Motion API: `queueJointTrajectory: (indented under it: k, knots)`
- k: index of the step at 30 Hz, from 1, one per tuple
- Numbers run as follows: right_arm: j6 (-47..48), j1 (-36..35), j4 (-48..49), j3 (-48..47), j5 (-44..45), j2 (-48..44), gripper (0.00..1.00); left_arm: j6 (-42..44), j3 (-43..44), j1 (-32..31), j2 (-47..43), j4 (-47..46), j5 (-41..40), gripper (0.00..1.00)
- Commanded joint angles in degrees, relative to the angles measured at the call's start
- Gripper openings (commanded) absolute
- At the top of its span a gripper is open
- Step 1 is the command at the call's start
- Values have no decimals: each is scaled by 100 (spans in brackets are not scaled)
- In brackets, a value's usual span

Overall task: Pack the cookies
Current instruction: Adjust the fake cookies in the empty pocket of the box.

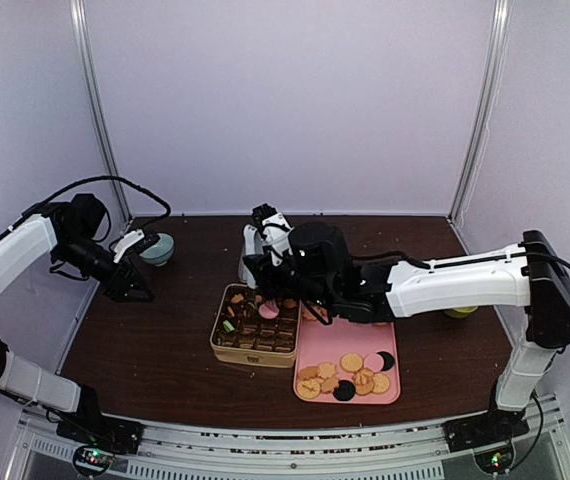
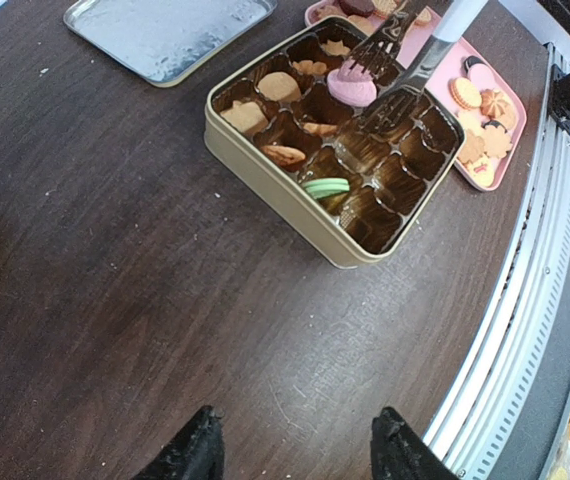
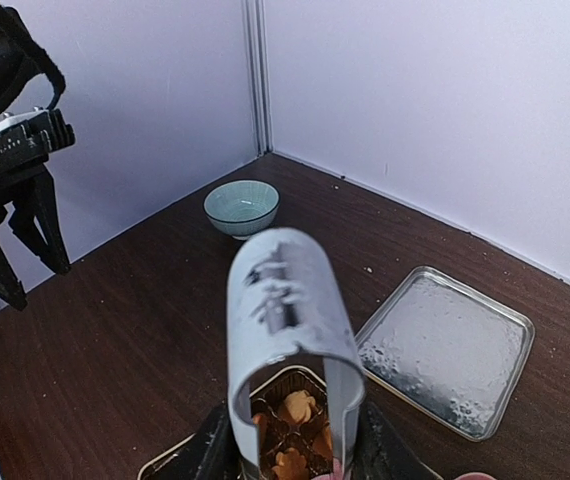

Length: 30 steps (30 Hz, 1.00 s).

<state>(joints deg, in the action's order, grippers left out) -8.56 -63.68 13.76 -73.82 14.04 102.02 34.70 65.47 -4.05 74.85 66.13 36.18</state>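
Several cookies [image 1: 350,375], tan, pink and black, lie on a pink tray [image 1: 310,345]. A gold tin [image 1: 220,345] with brown cups holds several more, among them a green one [image 2: 325,186]. My right gripper [image 1: 280,272] is shut on white-handled metal tongs [image 3: 285,300] above the tin. The tong tips [image 2: 377,58] are apart, and a pink cookie [image 2: 350,88] sits in the tin [image 2: 265,190]. My left gripper [image 1: 133,282] is open and empty, far left of the tin, its fingertips [image 2: 200,450] over bare table.
A silver tin lid [image 3: 445,345] lies behind the tin, also in the left wrist view [image 2: 165,30]. A pale green bowl [image 1: 157,247] stands at the back left, close to my left gripper. A yellow-green object [image 1: 460,312] sits partly hidden behind my right arm.
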Motion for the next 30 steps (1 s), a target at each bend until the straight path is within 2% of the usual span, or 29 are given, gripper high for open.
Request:
queueJointTrajectory:
  k: [1, 16, 30]
  knots:
    - [232, -34, 104, 18, 177, 88, 38, 90, 38, 55, -133, 73, 16, 54]
    - [811, -148, -74, -349, 432, 302, 34, 125, -19, 54, -128, 117, 142, 53]
    - [957, -107, -106, -418, 582, 187, 28, 75, -32, 56, -120, 119, 265, 53]
